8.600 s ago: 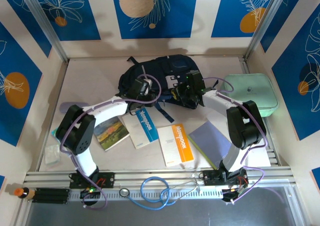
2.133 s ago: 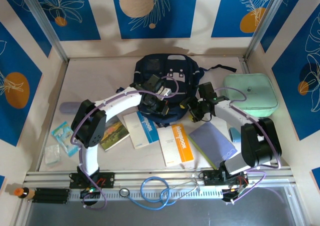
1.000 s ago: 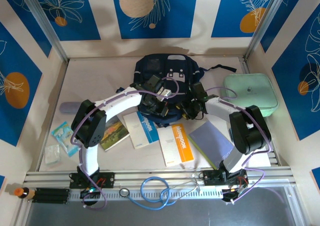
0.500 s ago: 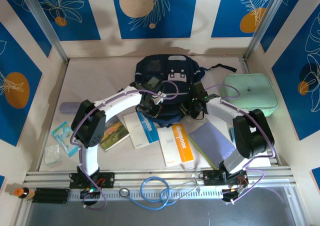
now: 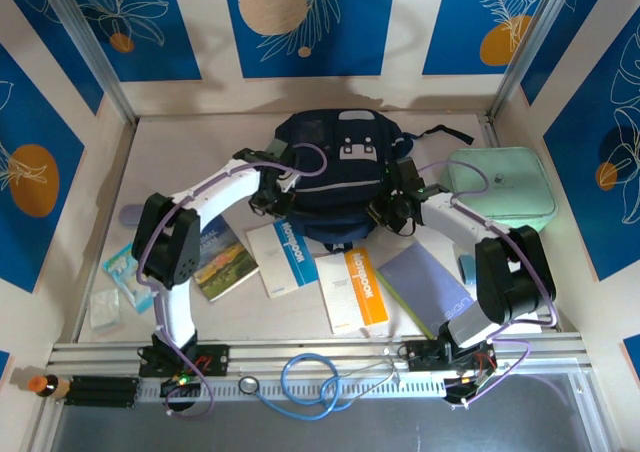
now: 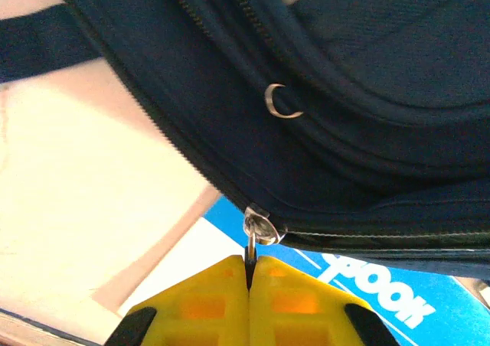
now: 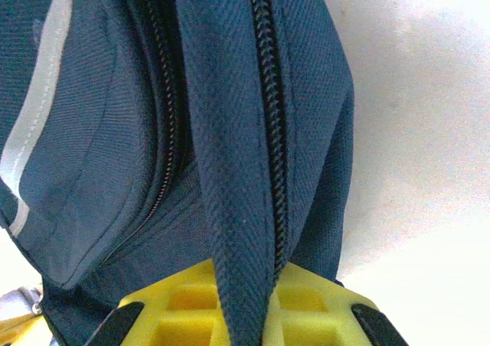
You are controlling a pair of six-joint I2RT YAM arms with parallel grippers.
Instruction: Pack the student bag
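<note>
The pale desk carried everything. The student bag, a dark navy backpack, lay flat near the far middle of the desk with its light grey patches facing up and its lower edge toward the arms. The left arm reached to the bag's near-left edge, and the right arm reached to its near-right edge. A mint-green case sat to the right of the bag, apart from it. Nearer the arms lay a lavender folder, an orange-and-white notebook, a blue-and-white notebook partly under the bag's lower edge, and a picture book.

In the right wrist view, the right fingers were pressed together on a raised fold of the bag's fabric, with a closed zipper line running down it. In the left wrist view, the left fingers were pinched shut on the metal zipper pull at the bag's lower seam. A small metal ring showed higher on the fabric.
</note>
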